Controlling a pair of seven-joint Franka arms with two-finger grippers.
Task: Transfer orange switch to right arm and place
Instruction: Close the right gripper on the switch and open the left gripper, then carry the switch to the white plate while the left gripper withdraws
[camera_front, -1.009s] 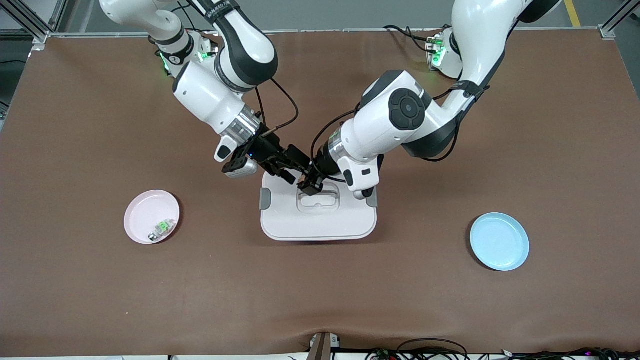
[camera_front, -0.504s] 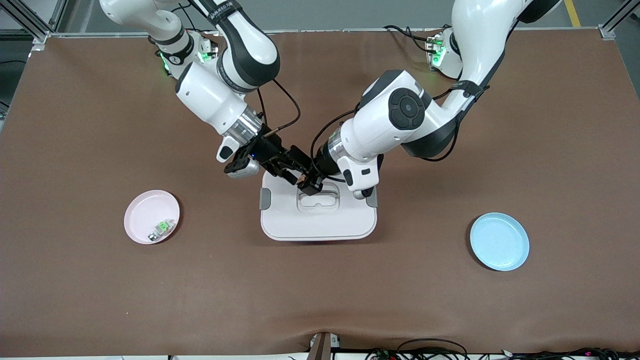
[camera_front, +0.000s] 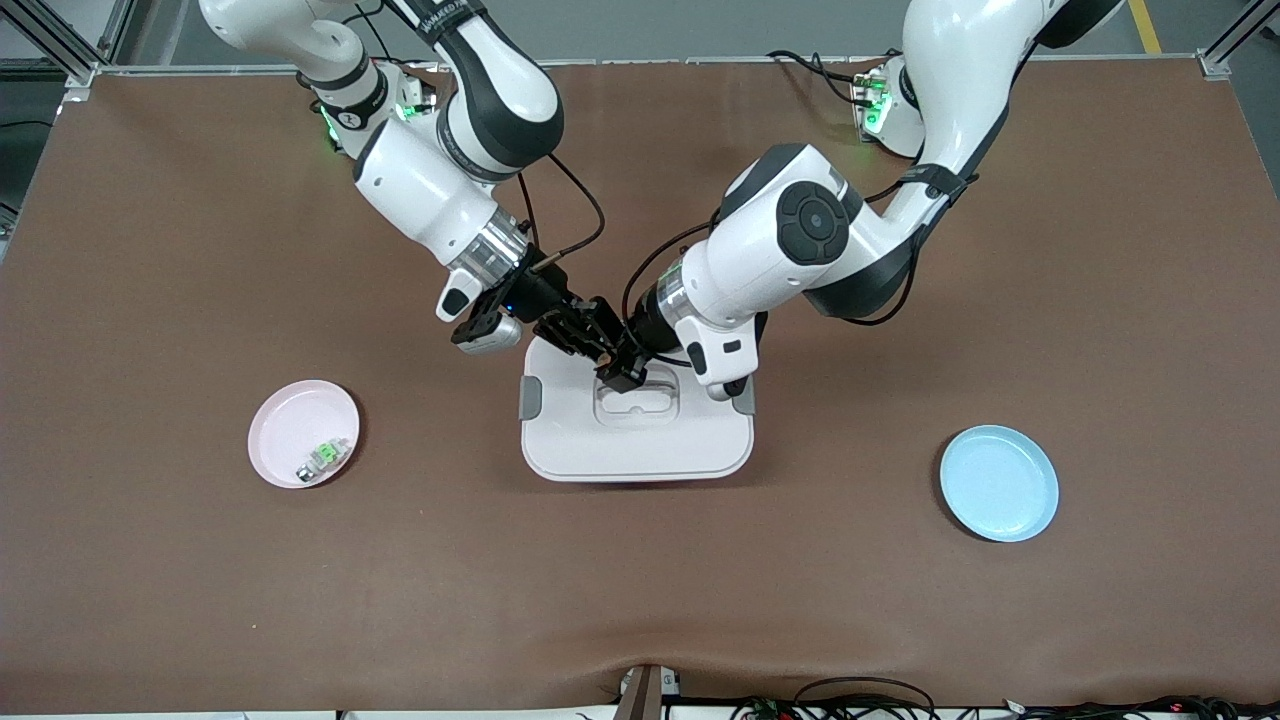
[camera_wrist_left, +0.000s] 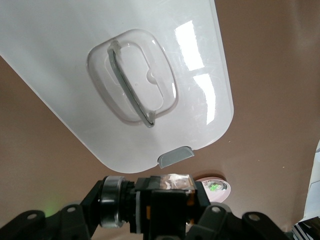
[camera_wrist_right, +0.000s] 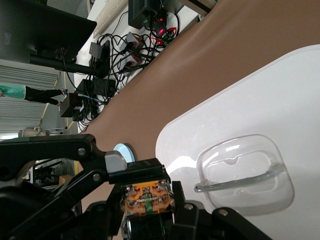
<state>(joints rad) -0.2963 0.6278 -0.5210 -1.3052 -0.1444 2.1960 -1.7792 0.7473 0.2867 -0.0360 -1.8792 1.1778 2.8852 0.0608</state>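
The orange switch (camera_front: 604, 354) hangs in the air over the white lid (camera_front: 640, 450), between both grippers. My left gripper (camera_front: 617, 370) is shut on it; in the left wrist view the switch (camera_wrist_left: 170, 192) shows as a black body with a silver ring, and the gripper (camera_wrist_left: 167, 212) grips it. My right gripper (camera_front: 582, 333) meets it from the right arm's end, fingers shut around it. In the right wrist view the switch's orange face (camera_wrist_right: 147, 196) sits between that gripper's (camera_wrist_right: 148, 212) fingers (camera_wrist_right: 186, 212), which press its sides.
A pink plate (camera_front: 285, 415) toward the right arm's end holds a small green-and-silver component (camera_front: 322, 456). A blue plate (camera_front: 998, 483) lies toward the left arm's end. The white lid has a clear handle (camera_front: 638, 398) under the grippers.
My right gripper has moved in toward the left gripper and its fingers, apart before, have shut around the switch. The left gripper has hardly moved.
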